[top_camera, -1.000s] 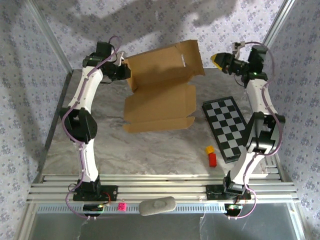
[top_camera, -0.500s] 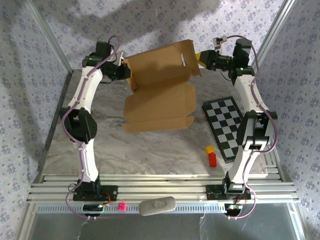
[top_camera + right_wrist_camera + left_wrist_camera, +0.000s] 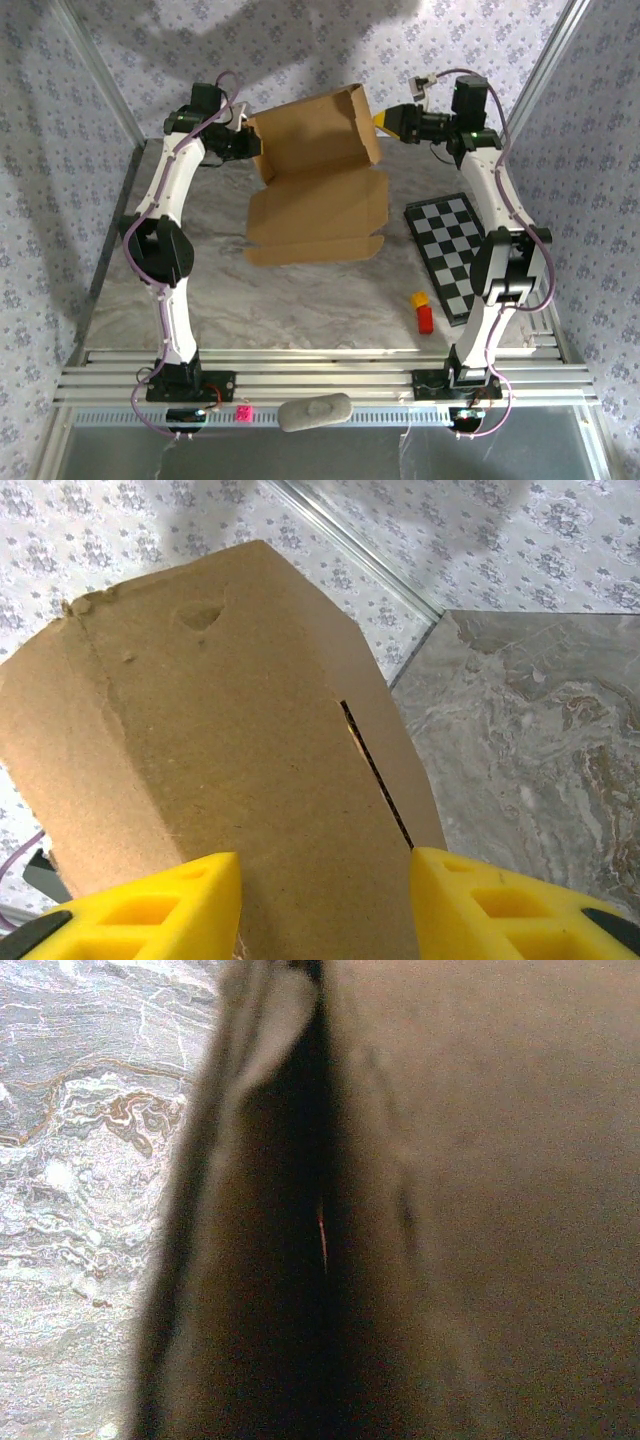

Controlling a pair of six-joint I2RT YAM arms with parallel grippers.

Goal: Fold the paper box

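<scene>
The paper box point(image 3: 315, 190) sits at the far middle of the table point(image 3: 300, 305), its lower panel flat and its upper panel raised toward the back wall point(image 3: 300, 50). It looks light and fairly stiff: cardboard that should bend cleanly along its creases but could dent or tear if pinched hard, so edges and flaps near a crease are the places to hold. The left gripper point(image 3: 247, 143) is closed on the box's far left edge. The right gripper point(image 3: 385, 118), yellow fingers point(image 3: 150, 905) standing apart, meets the right flap point(image 3: 230, 740) and clamps nothing. A checkered board point(image 3: 455, 255) and two small blocks point(image 3: 422, 310) lie to the right, apart from the box — the wall close behind leaves little room.
</scene>
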